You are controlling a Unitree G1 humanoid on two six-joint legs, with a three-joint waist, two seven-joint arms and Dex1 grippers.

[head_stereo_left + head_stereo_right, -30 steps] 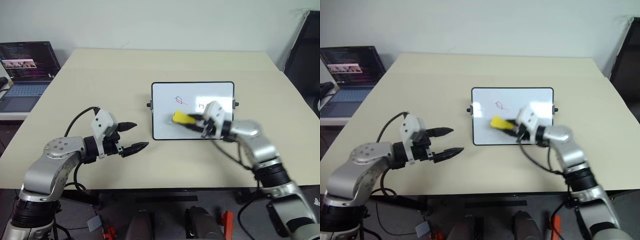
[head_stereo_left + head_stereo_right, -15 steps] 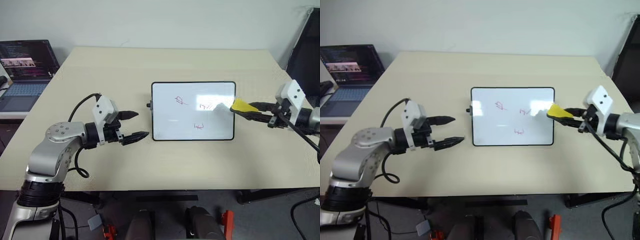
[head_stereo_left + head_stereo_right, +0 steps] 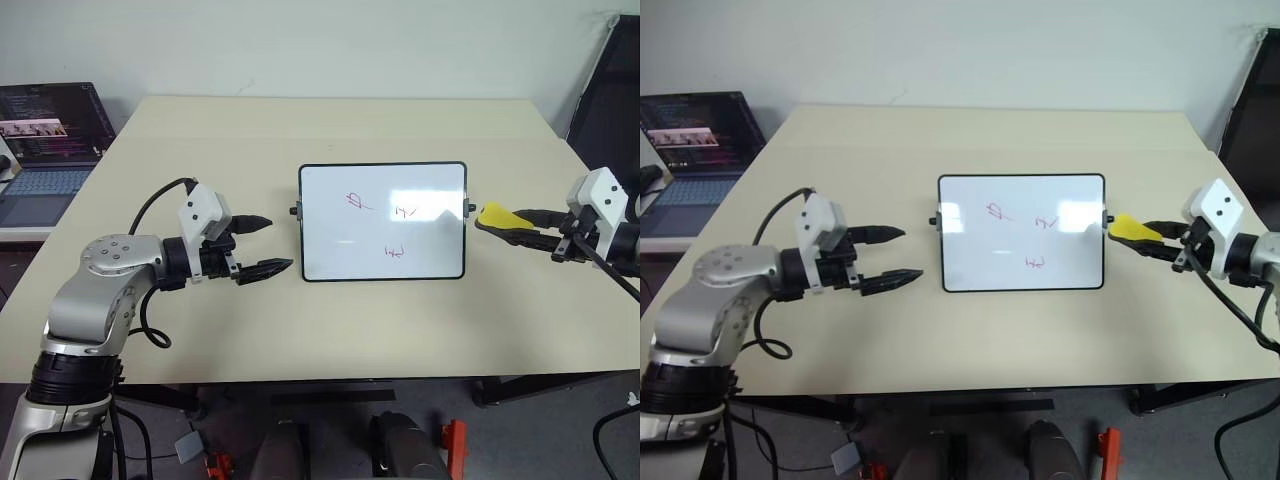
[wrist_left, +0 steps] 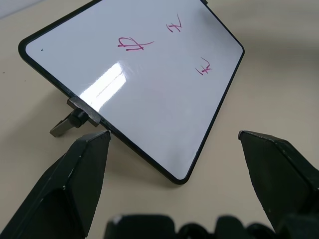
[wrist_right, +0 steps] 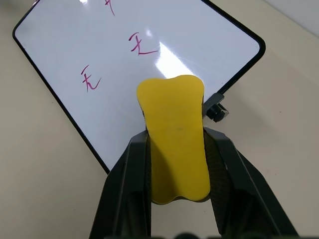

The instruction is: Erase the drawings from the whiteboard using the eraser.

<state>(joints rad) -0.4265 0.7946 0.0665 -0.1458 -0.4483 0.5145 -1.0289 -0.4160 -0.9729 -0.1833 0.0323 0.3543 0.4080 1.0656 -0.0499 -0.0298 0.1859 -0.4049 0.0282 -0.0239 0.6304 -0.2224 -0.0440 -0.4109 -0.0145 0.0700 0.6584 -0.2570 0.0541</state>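
The whiteboard [image 3: 340, 240] lies in the middle of the beige table, black-framed, with three small red-purple drawings [image 3: 356, 201] [image 3: 404, 211] [image 3: 394, 252] on it. My right gripper [image 3: 502, 222] hovers just off the board's right edge, pointing at it and shut on the yellow eraser [image 3: 496, 213]. In the right wrist view the eraser [image 5: 172, 104] sticks out between the two black fingers [image 5: 127, 169], above the board's corner. My left gripper [image 3: 278, 243] is open and holds nothing, just left of the board's left edge. The whiteboard [image 4: 149, 99] also lies ahead of the fingers in the left wrist view.
An open laptop [image 3: 50, 140] sits on a side surface at the far left. A dark object [image 3: 610, 110] stands beyond the table's right rear corner. Small black knobs [image 3: 296, 211] stick out from the board's sides. Bare tabletop [image 3: 330, 130] surrounds the board.
My right gripper carried the eraser from over the board's lower middle out past its right edge. The third, lower drawing is now uncovered. The left gripper rose slightly.
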